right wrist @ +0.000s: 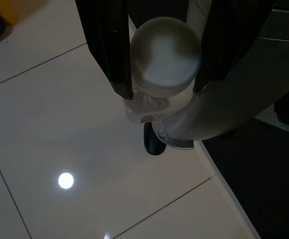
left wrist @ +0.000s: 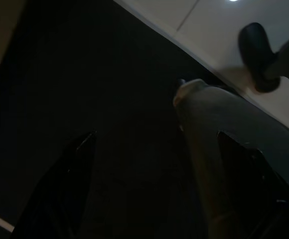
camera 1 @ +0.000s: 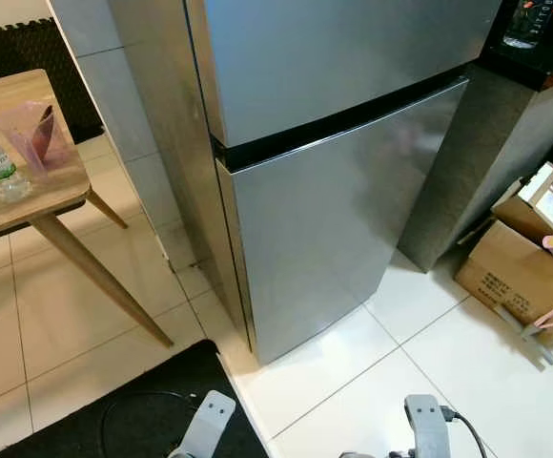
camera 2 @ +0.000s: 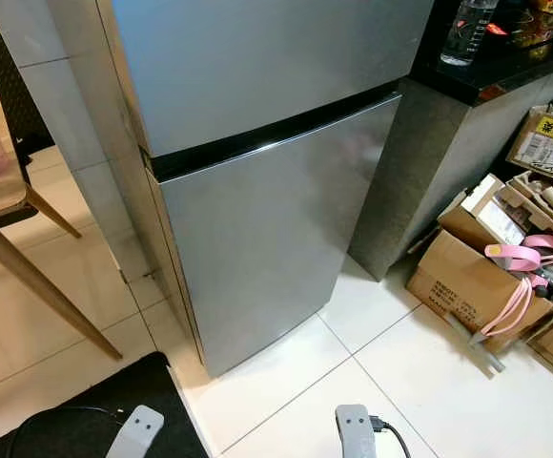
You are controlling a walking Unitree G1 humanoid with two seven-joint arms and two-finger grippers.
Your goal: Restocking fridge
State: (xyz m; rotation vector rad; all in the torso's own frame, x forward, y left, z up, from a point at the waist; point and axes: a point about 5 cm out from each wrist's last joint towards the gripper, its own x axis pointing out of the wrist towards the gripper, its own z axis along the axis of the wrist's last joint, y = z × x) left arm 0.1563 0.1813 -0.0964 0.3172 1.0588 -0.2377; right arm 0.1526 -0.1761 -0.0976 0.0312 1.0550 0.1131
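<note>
Right gripper point(right wrist: 162, 92) hangs low over the white tiled floor point(right wrist: 60, 139) before the fridge point(camera 1: 334, 191), its black fingers point(right wrist: 109, 50) clamped on a clear bottle with a pale round cap point(right wrist: 165, 52). Left gripper point(left wrist: 154, 149) hangs open over the black mat point(camera 1: 153, 401). Fridge is silver, both doors closed.

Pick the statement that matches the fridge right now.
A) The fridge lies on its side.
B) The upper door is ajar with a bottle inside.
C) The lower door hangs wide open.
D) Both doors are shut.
D: the fridge stands upright on the tiled floor, and its upper door and lower door both sit flush against the body, with none of the interior on show.
</note>
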